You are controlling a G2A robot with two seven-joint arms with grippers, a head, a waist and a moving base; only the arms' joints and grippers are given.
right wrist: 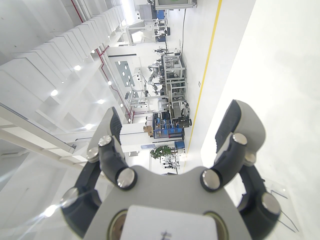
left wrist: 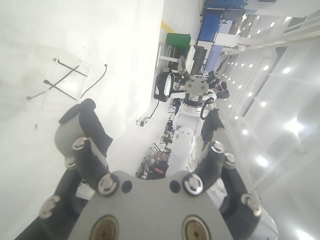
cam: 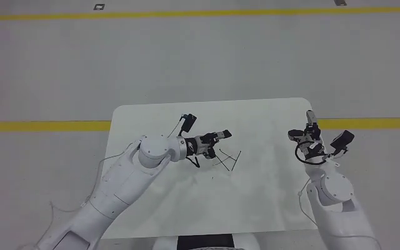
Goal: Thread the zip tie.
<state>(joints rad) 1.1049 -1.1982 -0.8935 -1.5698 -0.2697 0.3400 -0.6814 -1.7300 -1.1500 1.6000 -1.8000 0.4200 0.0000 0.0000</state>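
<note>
**Fig. Two-arm rig at the table, top and wrist views.**

(a) My L gripper sits low over the white table, approx. at its ctr, turned on its side and pointing toward my R. Its fingers are spread wide w/ nothing between them, as my own wrist view confirms.

(b) The zip ties lie loose on the tabletop, just beside my L gripper on the side nearer my body. None touches my fingers. In the L wrist view the ties form a small heap of thin black straps, several crossing one another. One curved tie lies just beside the crossed ones, its head end away from my gripper.

(c) My R gripper is raised by the table's R edge, well apart from the ties. Its fingers are also released and hold nothing. The L wrist view shows it farther off, fingers parted.
</note>
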